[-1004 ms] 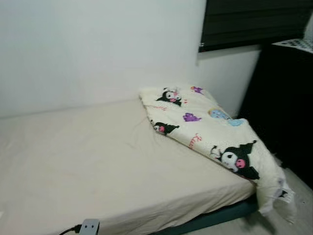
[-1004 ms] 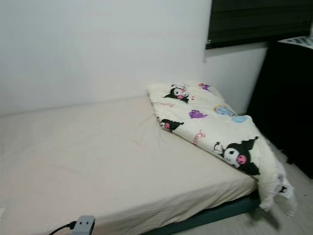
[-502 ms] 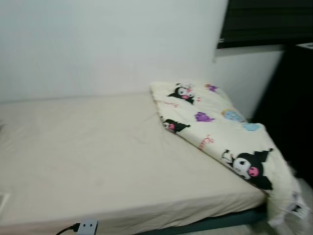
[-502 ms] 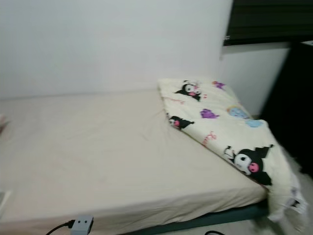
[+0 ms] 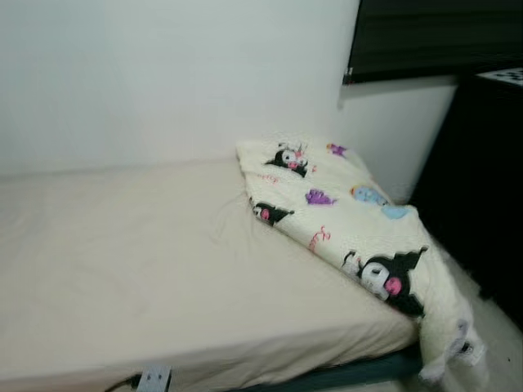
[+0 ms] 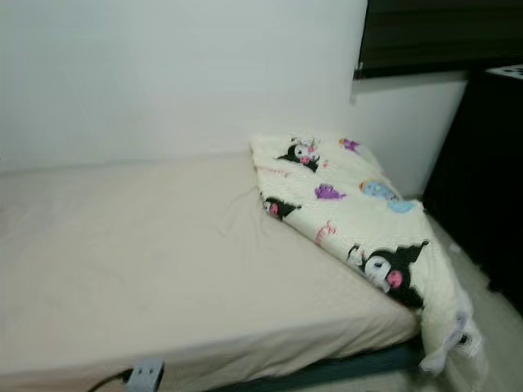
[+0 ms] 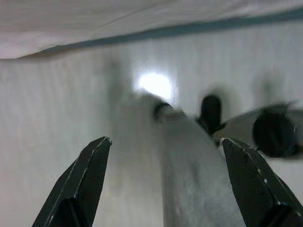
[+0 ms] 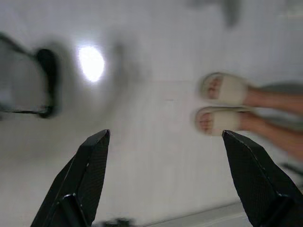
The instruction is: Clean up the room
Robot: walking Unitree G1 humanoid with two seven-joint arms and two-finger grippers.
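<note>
**A:** What's on the bed [image 5: 163,269]?

**B:** A cream fitted sheet, mostly smooth with faint creases, and a folded blanket [image 5: 343,220] along the robot's right end. It is pale cream, printed with black-hooded cartoon characters with white faces and pink emblems, plus small purple and light blue figures and some pink lettering.

**A:** Is it lying neatly?

**B:** Partly. The far end sits flat on the mattress by the white wall [image 5: 163,73]. The near end slides off the bed's corner, and a rumpled tail [image 5: 448,351] droops past the dark teal bed frame [image 5: 359,374] toward the pale floor [image 6: 498,327].

**A:** Anything else around it?

**B:** A dark window blind [image 5: 433,37] above, tall black furniture [image 5: 482,180] to the right, and at the near edge of the bed a small grey plug adapter [image 5: 154,379] with a black cable.

**A:** And the hands?

**B:** Both hang low over the floor, well away from the blanket. The left hand [image 7: 165,182] has its fingers spread wide, holding nothing; beyond it are blurred parts of the robot's own body and the bed's edge. The right hand [image 8: 165,179] is likewise spread and empty, and a person's feet in pale slippers [image 8: 222,106] stand on the floor past it.
</note>
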